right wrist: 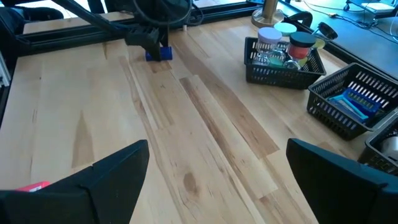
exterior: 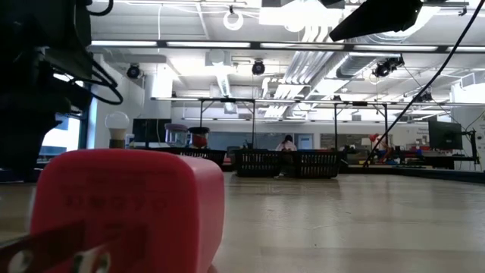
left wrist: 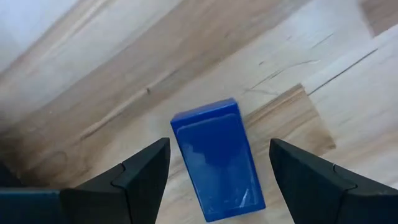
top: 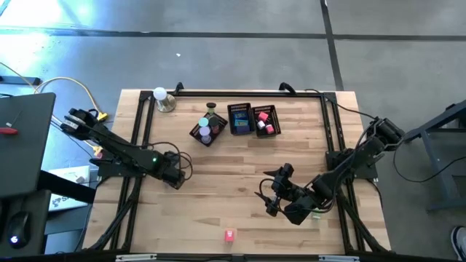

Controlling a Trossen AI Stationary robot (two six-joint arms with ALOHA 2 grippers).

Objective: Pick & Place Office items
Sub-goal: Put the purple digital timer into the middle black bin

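Note:
A blue block [left wrist: 217,158] lies flat on the wooden table, between the open fingers of my left gripper [left wrist: 217,171], with a gap on each side. The right wrist view shows that left gripper [right wrist: 152,38] low over the block [right wrist: 160,53], at the table's left middle [top: 177,177]. My right gripper [top: 271,200] hangs open above bare wood right of centre and holds nothing [right wrist: 217,177]. A pink block [top: 229,234] rests on the table near its near edge and fills the lower left of the low view [exterior: 129,205]. Other small coloured pieces sit in the baskets.
Three black mesh baskets stand in a row toward the far edge: one with short cylinders [top: 198,135], one with blue pieces [top: 240,107], one with pink pieces [top: 264,108]. A white ball on a metal base [top: 162,98] stands at the far left. Bare wood lies between the grippers.

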